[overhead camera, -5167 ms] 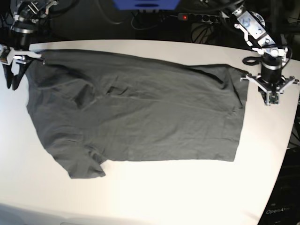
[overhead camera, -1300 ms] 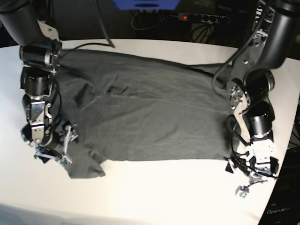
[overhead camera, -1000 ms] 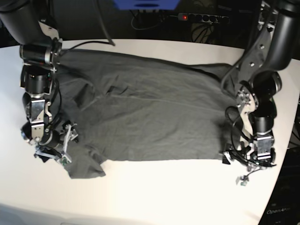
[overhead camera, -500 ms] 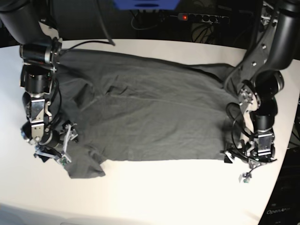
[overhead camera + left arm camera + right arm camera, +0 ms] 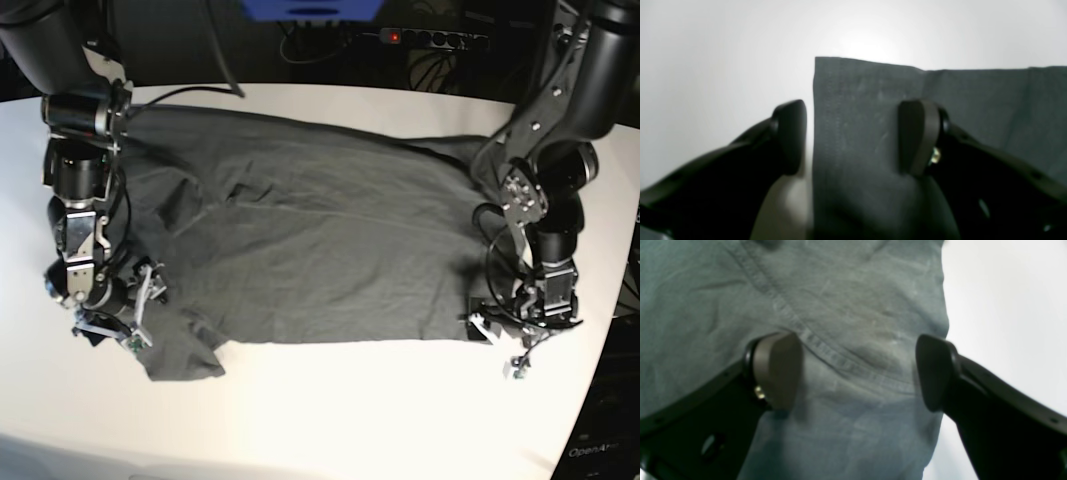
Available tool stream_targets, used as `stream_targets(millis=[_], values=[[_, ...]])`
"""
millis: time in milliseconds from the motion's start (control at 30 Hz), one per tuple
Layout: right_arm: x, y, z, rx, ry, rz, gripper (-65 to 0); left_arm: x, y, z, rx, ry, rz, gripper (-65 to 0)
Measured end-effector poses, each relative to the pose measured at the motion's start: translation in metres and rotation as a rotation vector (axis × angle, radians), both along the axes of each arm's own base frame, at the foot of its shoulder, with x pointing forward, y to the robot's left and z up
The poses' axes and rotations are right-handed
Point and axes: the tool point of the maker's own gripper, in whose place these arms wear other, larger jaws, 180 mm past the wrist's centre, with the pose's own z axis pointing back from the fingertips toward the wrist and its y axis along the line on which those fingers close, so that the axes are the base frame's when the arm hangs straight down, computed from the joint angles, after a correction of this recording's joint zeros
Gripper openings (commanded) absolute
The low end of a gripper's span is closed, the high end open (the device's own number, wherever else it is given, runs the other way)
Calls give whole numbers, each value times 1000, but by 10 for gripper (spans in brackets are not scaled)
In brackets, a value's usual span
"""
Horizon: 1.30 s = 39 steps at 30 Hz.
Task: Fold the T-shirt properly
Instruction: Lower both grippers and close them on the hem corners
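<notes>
Item one, nearest: the left gripper (image 5: 853, 136), jaws standing apart, is straddling a hemmed corner of the T-shirt (image 5: 873, 140); one finger (image 5: 790, 136) is sitting just off the cloth over the bare white table (image 5: 706, 66), the other finger (image 5: 917, 136) is sitting over the fabric, and the stitched edge is running up between them. Item two: the right gripper (image 5: 857, 370), jaws likewise spread wide, is hovering over a seamed, wrinkled part of the T-shirt (image 5: 846, 306) near its edge, with both fingertips lying over cloth and the white table (image 5: 1007, 306) showing just beyond the far one; whether either pad is touching the fabric cannot be told. Item three, farther back in the base view: the T-shirt (image 5: 320, 240) is lying spread flat and dark across the table (image 5: 350, 420), sleeve end toward the right gripper (image 5: 110, 315) at the view's left, hem end toward the left gripper (image 5: 520, 330) at the view's right, each gripper sitting at a near corner of the cloth. Item four, farthest: a power strip (image 5: 435, 38) with a red light is lying behind the table.
</notes>
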Motion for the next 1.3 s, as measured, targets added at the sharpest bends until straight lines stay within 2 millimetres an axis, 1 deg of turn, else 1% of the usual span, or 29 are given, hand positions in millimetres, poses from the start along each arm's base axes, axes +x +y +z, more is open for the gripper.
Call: stream_targets(millis=[300, 333, 367, 400, 433, 533, 567, 667, 733, 867, 967, 1100, 1167, 1233, 1300], values=[[0, 1, 0, 0, 1, 1, -123, 0, -1, -1, -23, -26, 16, -238], [0, 1, 0, 1, 1, 1, -123, 0, -1, -1, -23, -26, 16, -245], [0, 1, 0, 1, 0, 1, -123, 0, -1, -1, -23, -27, 16, -268], [0, 1, 0, 1, 1, 1, -123, 0, -1, -2, -22, -26, 16, -318], [0, 1, 0, 1, 0, 1, -123, 0, 0, -2, -20, -25, 19, -381], [0, 1, 0, 1, 0, 1, -123, 0, 0, -2, -22, -23, 21, -609], [0, 1, 0, 1, 0, 1, -123, 0, -1, -2, -24, -24, 20, -650], [0, 1, 0, 1, 0, 1, -123, 0, -1, -2, -25, -24, 21, -622], [2, 1, 2, 7, -16, 9, -123, 0, -1, -2, -24, -24, 20, -625], [3, -10, 8, -2, -42, 19, -122, -2, -1, -4, -31, -30, 25, -625], [11, -18, 18, -14, -58, 12, -122, -4, 1, -5, -31, -35, 29, -625], [27, -26, 40, -22, -115, 8, -122, -5, 3, -6, -34, -43, 30, -625], [30, -33, 46, -28, -123, 1, -122, -8, 12, -5, -28, -37, 30, -625], [29, -38, 47, -37, -120, -7, -122, -11, 20, -6, -19, -35, 41, -625], [29, -39, 46, -38, -116, -10, -122, -12, 22, -7, -17, -38, 43, -625]])
